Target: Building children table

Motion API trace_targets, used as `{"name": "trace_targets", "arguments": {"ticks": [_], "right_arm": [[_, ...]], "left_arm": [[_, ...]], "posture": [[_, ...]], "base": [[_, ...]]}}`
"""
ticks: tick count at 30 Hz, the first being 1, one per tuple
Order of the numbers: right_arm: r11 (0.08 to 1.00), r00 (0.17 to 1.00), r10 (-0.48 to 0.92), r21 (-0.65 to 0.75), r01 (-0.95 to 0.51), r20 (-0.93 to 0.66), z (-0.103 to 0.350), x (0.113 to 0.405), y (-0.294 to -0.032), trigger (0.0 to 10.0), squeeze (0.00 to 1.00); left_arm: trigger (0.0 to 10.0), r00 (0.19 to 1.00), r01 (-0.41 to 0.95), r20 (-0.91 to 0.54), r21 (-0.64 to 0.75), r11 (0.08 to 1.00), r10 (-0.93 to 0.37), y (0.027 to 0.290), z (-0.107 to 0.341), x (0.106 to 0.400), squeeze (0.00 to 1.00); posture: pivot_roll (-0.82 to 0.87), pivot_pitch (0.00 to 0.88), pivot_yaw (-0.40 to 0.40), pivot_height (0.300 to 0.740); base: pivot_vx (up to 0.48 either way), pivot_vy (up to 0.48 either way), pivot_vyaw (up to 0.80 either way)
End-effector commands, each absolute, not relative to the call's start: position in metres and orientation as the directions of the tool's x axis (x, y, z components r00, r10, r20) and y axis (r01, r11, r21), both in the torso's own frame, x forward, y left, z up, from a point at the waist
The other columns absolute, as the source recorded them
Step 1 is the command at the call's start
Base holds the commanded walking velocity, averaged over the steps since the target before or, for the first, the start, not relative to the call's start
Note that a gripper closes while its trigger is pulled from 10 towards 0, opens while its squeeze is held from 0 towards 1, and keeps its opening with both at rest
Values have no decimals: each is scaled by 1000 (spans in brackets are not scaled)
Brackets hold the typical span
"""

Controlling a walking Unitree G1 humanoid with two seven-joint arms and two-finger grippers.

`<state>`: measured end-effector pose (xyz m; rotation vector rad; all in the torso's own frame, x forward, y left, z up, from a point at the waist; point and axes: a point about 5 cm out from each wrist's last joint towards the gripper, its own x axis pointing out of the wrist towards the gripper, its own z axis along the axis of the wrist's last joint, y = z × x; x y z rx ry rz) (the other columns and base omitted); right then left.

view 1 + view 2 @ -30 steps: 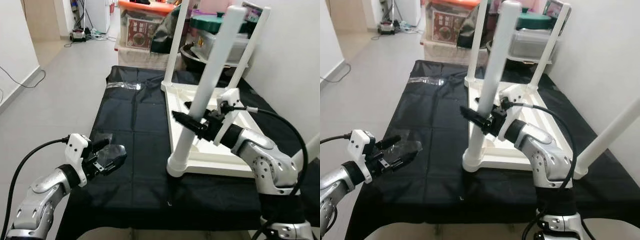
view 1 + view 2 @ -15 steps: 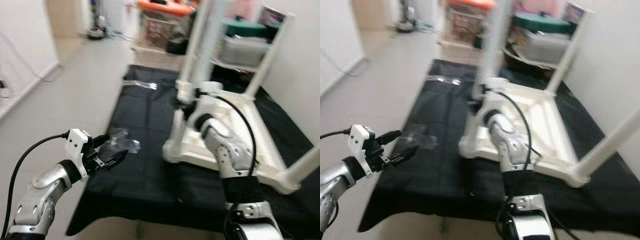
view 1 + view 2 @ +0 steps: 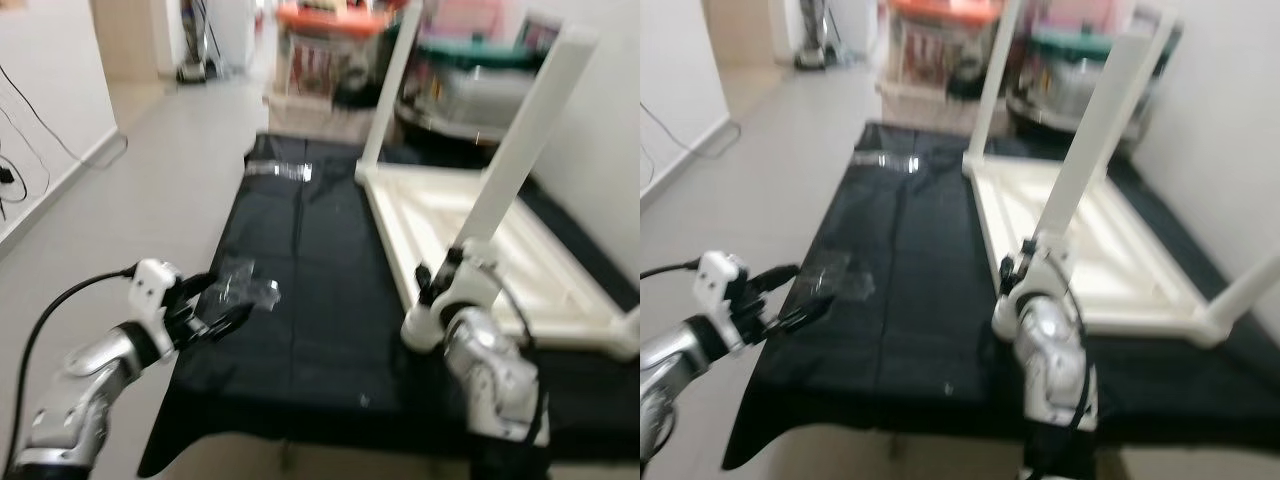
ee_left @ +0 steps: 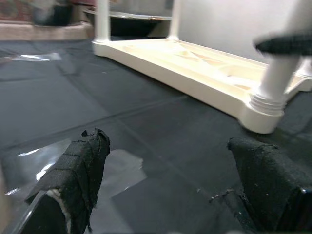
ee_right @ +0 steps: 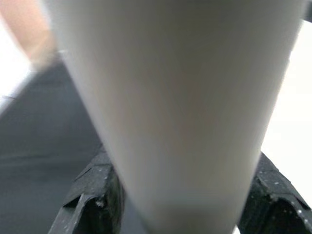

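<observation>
From my feed, the left gripper (image 3: 222, 318) hovers just above the black cloth (image 3: 300, 300) near the left edge of the desk, its 2 fingers (image 4: 78, 170) spread wide with nothing between them. A crumpled piece of clear plastic (image 3: 240, 288) lies on the cloth right at its fingertips; I cannot tell if they touch it. A second strip of clear plastic (image 3: 280, 171) lies toward the far edge.

The white children's table (image 3: 480, 240) lies upside down on the right half of the desk, top against the cloth, legs pointing up. The near-left leg (image 3: 510, 160) stands tilted in its corner socket (image 3: 425, 335). The right gripper (image 5: 180, 204) sits low on that leg, just above the socket, with 1 finger (image 5: 95, 200) on each side of the white tube; the wrist camera shows the leg between both black pads with gaps beside it, so I read it as not pinching the leg. The head views are blurred.
</observation>
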<state>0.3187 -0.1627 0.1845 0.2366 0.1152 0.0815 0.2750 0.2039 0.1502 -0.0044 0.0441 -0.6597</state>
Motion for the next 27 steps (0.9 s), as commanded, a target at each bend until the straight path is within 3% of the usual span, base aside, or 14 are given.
{"name": "trace_targets", "arguments": {"ticks": [1,3,12,13,15,16,17,18,20,21,22,23,25,27], "right_arm": [[898,933,352,255,-359,77,215,322,-145,10000,0],[817,829,535,151,-557,164,231,321,-149,10000,0],[662,662,739,52,-748,121,227,334,-150,10000,0],[587,587,804,32,-809,99,224,330,-143,5882,0],[587,587,804,32,-809,99,224,330,-143,5882,0],[521,521,850,25,-853,79,221,325,-134,2314,0],[482,483,873,26,-876,64,217,320,-128,0,0],[509,510,860,17,-860,24,210,322,-125,0,0],[600,600,800,3,-800,-21,203,330,-124,0,0],[787,783,616,18,-616,-87,192,347,-135,0,0],[885,876,463,16,-465,-138,185,358,-142,0,0],[992,976,125,38,-120,-178,178,367,-167,0,0],[970,946,-219,50,237,-241,168,367,-192,0,0],[936,911,-324,55,348,-255,157,343,-196,0,0]], "left_arm": [[10000,776,628,-54,-26,778,-628,201,148,275,0],[10000,777,627,-51,-26,779,-627,201,149,276,0],[10000,779,624,-50,-23,781,-624,201,149,276,0],[10000,782,622,-51,-22,783,-622,201,149,276,0],[10000,782,622,-51,-22,783,-622,201,149,276,0],[10000,784,619,-51,-21,785,-619,201,149,276,0],[10000,785,617,-52,-20,787,-617,202,149,275,0],[10000,786,616,-52,-20,787,-616,202,148,275,0],[10000,786,616,-52,-20,787,-616,202,148,275,0],[10000,785,617,-53,-20,787,-617,202,148,274,0],[10000,785,617,-53,-21,787,-617,202,148,274,0],[10000,784,619,-54,-22,785,-619,203,148,274,0],[10000,782,620,-55,-22,784,-620,203,148,274,0],[10000,780,623,-55,-24,782,-624,203,149,274,0]], "posture": [[93,0,-137,740],[98,0,-140,740],[123,0,-160,740],[133,0,-168,740],[133,0,-168,740],[135,0,-169,740],[138,0,-170,740],[139,0,-169,740],[139,0,-169,740],[133,0,-164,740],[133,0,-164,740],[126,0,-157,740],[126,0,-157,740],[124,0,-156,740]], "base": [[0,0,0],[0,0,0],[0,0,0],[0,0,0],[0,0,0],[0,0,0],[0,0,0],[0,0,0],[0,0,0],[0,0,0],[0,0,0],[0,0,0],[0,0,0],[0,0,0]]}}
